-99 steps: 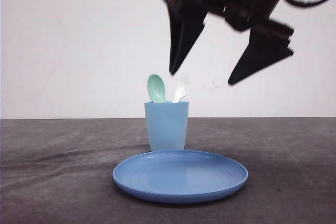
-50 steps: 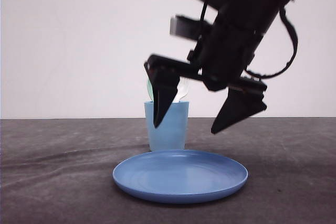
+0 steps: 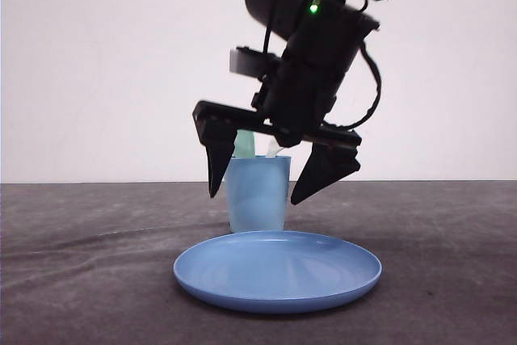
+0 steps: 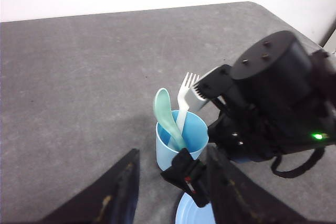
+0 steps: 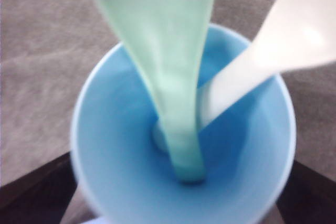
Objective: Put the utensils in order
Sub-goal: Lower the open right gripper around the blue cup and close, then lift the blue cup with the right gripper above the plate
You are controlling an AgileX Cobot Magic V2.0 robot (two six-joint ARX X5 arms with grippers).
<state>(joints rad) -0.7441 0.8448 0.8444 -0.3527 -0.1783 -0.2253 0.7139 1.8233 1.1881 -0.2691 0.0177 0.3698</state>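
On the grey table [image 3: 81,280] by a white wall [image 3: 121,78], I see spoon [image 4: 167,113] and fork [image 4: 185,98] upright in the cup [image 3: 257,199], heads up, both grippers' [image 3: 275,187] [image 4: 170,192] jaws spread.

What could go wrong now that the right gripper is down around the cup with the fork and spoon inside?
1. The open right gripper straddles the light blue plastic cup; closing may squeeze or tip it.
2. The pale mint-green plastic spoon and white plastic fork lean loosely, so the wrong one might get caught.

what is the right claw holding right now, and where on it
Nothing. The right claw is open, its fingers either side of the cup; spoon and fork stand untouched.
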